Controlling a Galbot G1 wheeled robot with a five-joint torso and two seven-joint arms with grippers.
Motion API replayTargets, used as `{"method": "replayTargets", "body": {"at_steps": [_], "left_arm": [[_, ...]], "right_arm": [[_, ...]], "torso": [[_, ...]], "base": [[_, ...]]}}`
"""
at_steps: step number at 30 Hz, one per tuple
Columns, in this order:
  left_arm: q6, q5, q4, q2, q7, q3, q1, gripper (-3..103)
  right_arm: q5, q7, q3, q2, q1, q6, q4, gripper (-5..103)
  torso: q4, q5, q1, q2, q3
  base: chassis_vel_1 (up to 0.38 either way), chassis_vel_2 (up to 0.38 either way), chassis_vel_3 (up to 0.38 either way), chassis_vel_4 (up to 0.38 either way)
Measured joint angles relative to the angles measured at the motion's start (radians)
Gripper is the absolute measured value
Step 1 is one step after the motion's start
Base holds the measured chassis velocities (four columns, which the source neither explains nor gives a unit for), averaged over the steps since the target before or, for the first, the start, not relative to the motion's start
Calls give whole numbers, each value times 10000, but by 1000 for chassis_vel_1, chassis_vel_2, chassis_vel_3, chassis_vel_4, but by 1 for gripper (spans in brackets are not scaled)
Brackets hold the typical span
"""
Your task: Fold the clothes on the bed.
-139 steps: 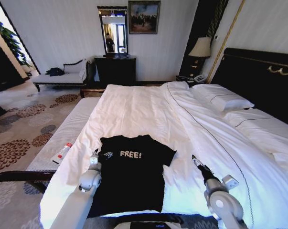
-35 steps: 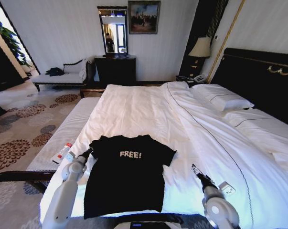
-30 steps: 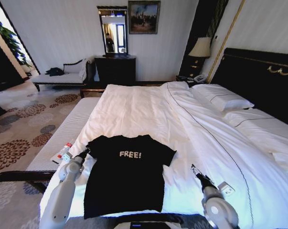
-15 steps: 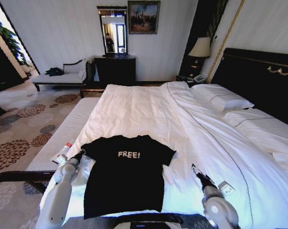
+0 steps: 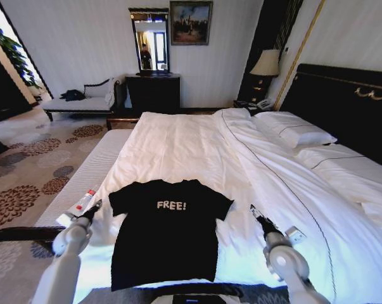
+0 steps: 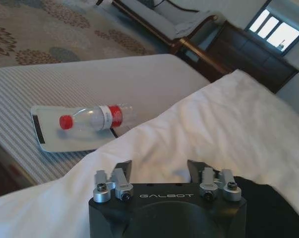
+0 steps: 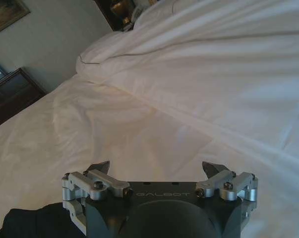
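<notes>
Left pincer (image 5: 97, 205) spread wide, holding nothing, just off the T-shirt's (image 5: 166, 231) left sleeve at the bed's (image 5: 197, 145) edge. Right pincer (image 5: 253, 209) also wide and empty, over white sheet to the shirt's right, apart from it. Shirt lies flat, lettering up, near the foot of the bed. A plastic bottle (image 6: 92, 117) rests on what looks like a flat card on the striped bench (image 6: 65, 84) beside the bed.
</notes>
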State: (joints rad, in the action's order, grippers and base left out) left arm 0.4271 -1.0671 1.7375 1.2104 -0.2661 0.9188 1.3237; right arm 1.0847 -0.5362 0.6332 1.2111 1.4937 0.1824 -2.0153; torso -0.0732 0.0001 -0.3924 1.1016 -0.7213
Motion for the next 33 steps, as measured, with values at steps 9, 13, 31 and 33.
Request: {"method": "replayTargets", "body": {"at_steps": [9,13,31,33], "left_arm": [[276,-1233,3460,669,-109,258,1534,96],[525,-1778,5806,982,-276,632,2248,100],[851,-1843,7748,1976,-680,1112,2803,100],[905,-1951,7725,2040,-783,1174,2810,100]], "right_arm": [[1567,34,45,452,-164,-290,221,100],[2688,221,88,492,-538,-327,418,100],[4323,247,-103,-115,-1328,8,1371,100],[4334,252,-227,-208,-1582,45,1646,100]], "torso": [[-12,-2,4,0,0],[1,3,3,0,0],[-4,-1,1,1,0],[-2,-1,2,0,0]], "base": [[0,0,0,0],[0,0,0,0],[0,0,0,0],[0,0,0,0]]}}
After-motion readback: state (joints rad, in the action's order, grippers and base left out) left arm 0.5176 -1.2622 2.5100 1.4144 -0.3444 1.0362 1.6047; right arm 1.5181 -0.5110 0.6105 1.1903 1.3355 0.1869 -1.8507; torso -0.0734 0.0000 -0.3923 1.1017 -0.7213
